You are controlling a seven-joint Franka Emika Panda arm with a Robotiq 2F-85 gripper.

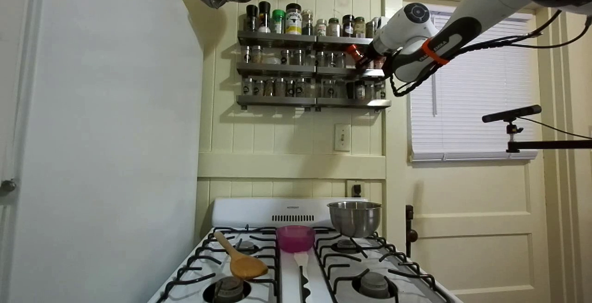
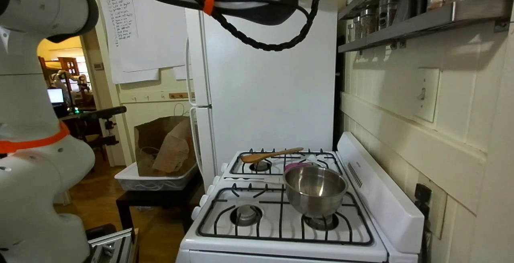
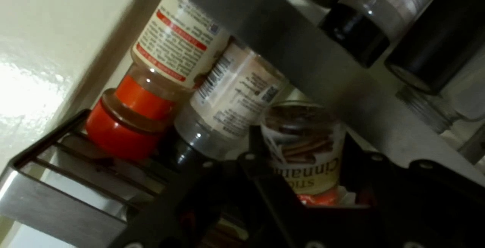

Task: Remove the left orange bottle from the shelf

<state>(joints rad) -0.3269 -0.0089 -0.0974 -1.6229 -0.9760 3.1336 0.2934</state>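
Black two-fingered gripper (image 3: 302, 140) pinched the small clear orange-red-capped cinnamon-stick jar (image 3: 306, 151), which leaned at the middle tier of the silver metal wall rack (image 1: 337, 72). Judged best: firm squeeze, base clear of the rack, then straight out, slowly.

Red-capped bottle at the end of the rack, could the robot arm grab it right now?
Probably not: the tool seems closed on the cinnamon jar, and in the wrist view a dark-capped bottle stands between that and the red-capped bottle.
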